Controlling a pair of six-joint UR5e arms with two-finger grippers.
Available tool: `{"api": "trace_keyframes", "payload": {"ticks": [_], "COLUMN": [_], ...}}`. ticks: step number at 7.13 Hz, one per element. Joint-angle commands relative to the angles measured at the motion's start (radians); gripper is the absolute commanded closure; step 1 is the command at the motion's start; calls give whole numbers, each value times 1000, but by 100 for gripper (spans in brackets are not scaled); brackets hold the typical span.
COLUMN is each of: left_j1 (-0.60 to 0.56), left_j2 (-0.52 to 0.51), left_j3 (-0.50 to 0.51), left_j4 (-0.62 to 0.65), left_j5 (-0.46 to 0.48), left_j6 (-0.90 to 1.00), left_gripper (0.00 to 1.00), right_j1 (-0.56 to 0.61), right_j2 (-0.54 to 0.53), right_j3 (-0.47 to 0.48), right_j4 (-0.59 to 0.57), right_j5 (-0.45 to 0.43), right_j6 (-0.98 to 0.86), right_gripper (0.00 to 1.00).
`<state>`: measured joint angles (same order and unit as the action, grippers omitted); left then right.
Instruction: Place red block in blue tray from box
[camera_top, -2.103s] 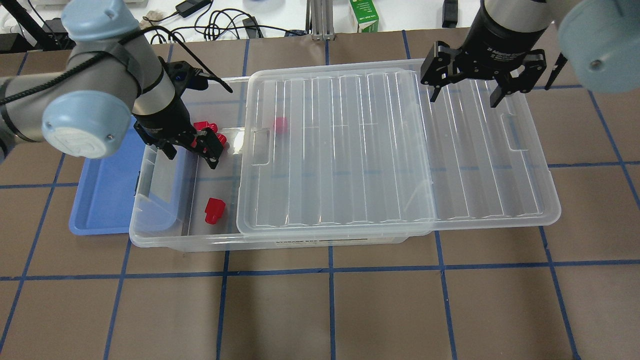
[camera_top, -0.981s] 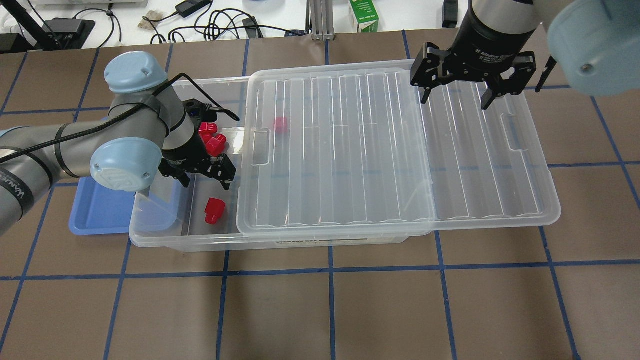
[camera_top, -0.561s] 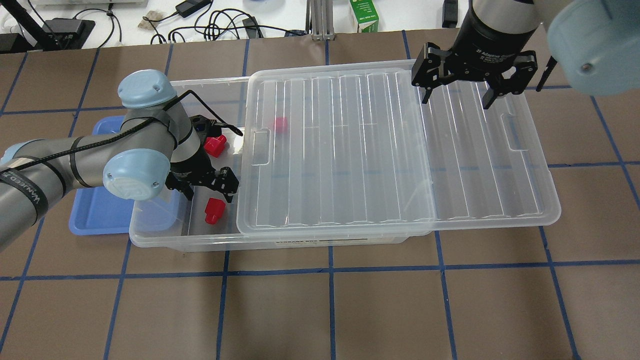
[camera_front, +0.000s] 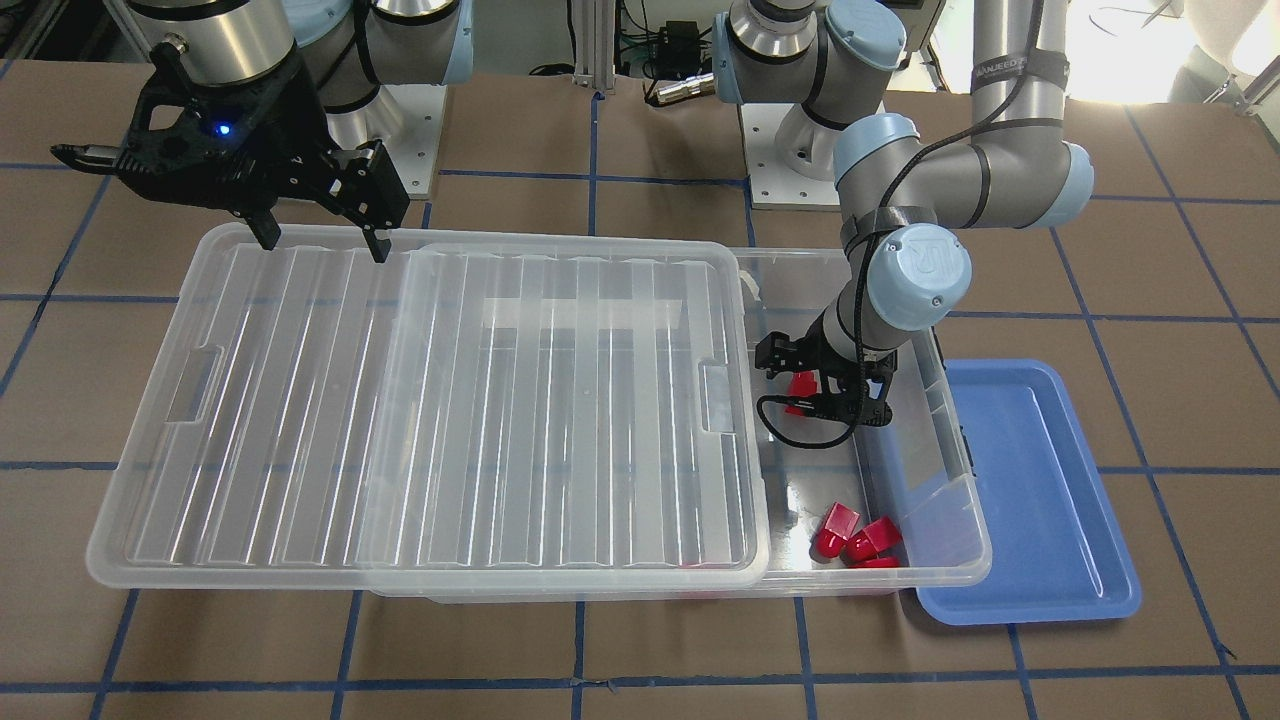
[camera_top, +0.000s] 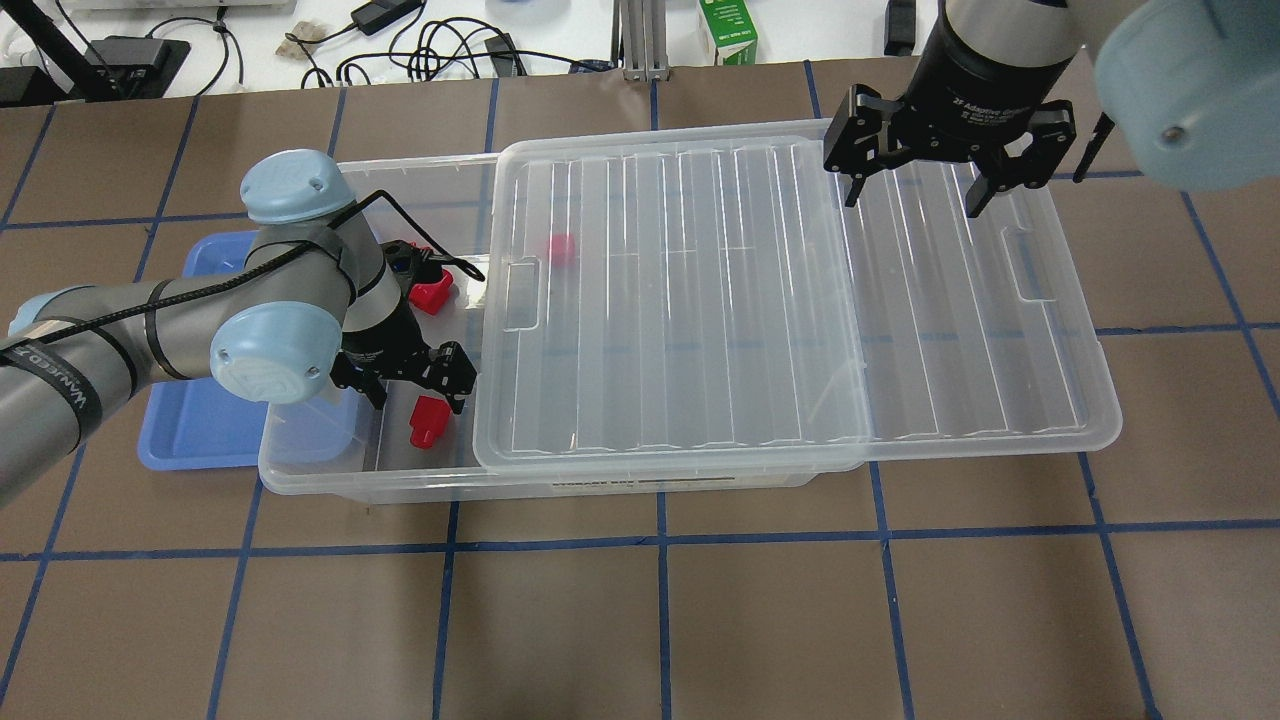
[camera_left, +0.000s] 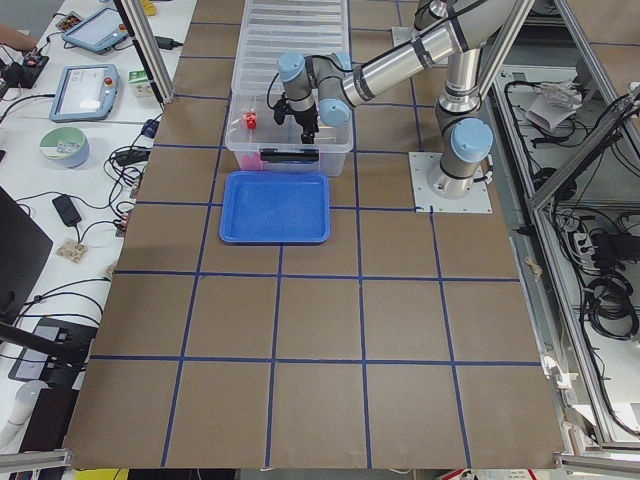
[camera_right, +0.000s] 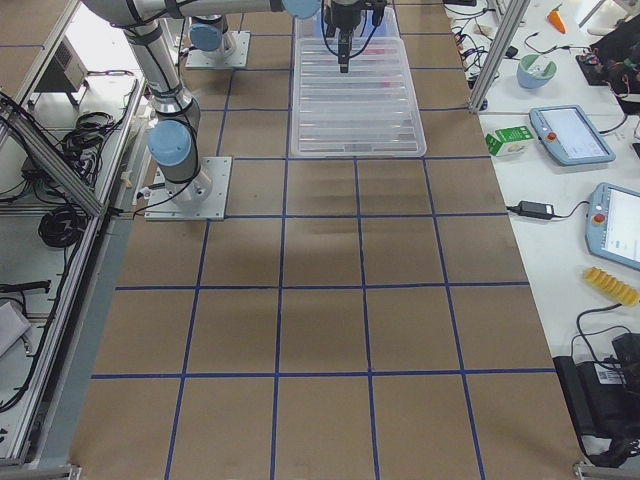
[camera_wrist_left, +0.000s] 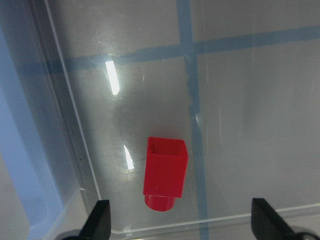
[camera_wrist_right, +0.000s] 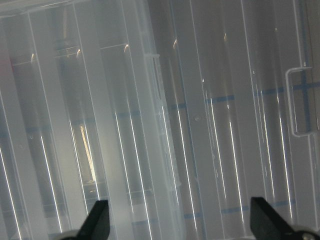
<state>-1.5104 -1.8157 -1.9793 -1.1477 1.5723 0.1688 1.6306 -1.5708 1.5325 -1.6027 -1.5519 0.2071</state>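
A lone red block (camera_top: 430, 414) lies on the floor of the clear box (camera_top: 370, 486), in its uncovered left end. My left gripper (camera_top: 418, 398) is open and hangs just over this block, one finger on each side. The left wrist view shows the block (camera_wrist_left: 165, 175) between the open fingertips (camera_wrist_left: 100, 220), untouched. In the front view the gripper (camera_front: 822, 385) is low inside the box by the block (camera_front: 800, 384). The blue tray (camera_top: 200, 420) lies beside the box's left end and holds nothing that I can see. My right gripper (camera_top: 912, 195) is open and empty above the lid.
The ribbed clear lid (camera_top: 700, 300) is slid right and covers most of the box. More red blocks (camera_top: 432, 293) lie at the far side of the open end, and one (camera_top: 562, 248) shows under the lid. The box wall stands between the gripper and the tray.
My left gripper moved from the far cluster of blocks toward the near side and came down over the lone block, still open. The right gripper barely shifted.
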Motion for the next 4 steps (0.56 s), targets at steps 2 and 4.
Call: {"api": "trace_keyframes", "payload": {"ticks": [2,4], "left_j1": [10,10], "left_j2": [-28,-43], "left_j3": [-18,-21], "left_j4": [32,58], "left_j5": [-2,-2], "left_j6": [-6,-3], "left_gripper": [0,2], "right_j1": [0,0], "right_j2": [0,0], "right_j3": [0,0], "right_j4": [0,0], "right_j5": [-1,-1], "right_j6": [0,0], "right_gripper": [0,0]}}
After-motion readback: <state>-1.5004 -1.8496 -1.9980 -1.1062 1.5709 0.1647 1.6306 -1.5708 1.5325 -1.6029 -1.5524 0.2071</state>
